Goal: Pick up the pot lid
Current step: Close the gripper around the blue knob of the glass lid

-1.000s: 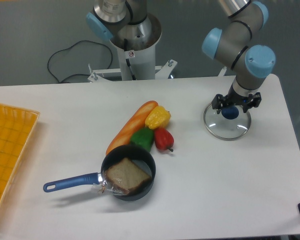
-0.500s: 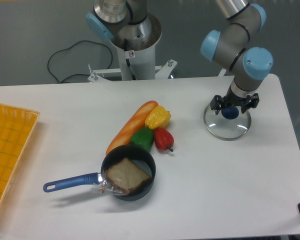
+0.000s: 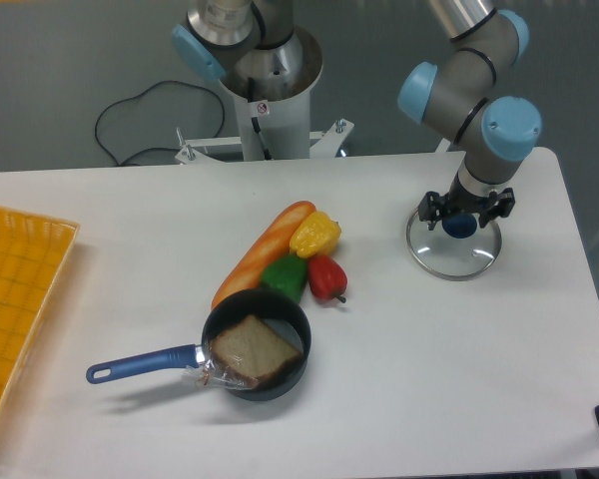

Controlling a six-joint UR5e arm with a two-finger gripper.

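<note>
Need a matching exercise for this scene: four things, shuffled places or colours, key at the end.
Things
1. Lid knob
2. Bread slice
3. Crate
4. Pan handle

Places and colours
A. Yellow-orange, at the picture's left edge
B. Sticking out to the picture's left of the pan
C. Dark blue, on the clear lid
D. Inside the pan

Pairs: 1-C, 2-D, 3-A, 4-B

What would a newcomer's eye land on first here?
Probably the claw at upper right, down at the blue knob of the clear pot lid. Next, the dark pan lower left of center, its blue handle pointing left and a brown, bread-like slab inside. Then the bright yellow-orange crate at the left edge.
</note>
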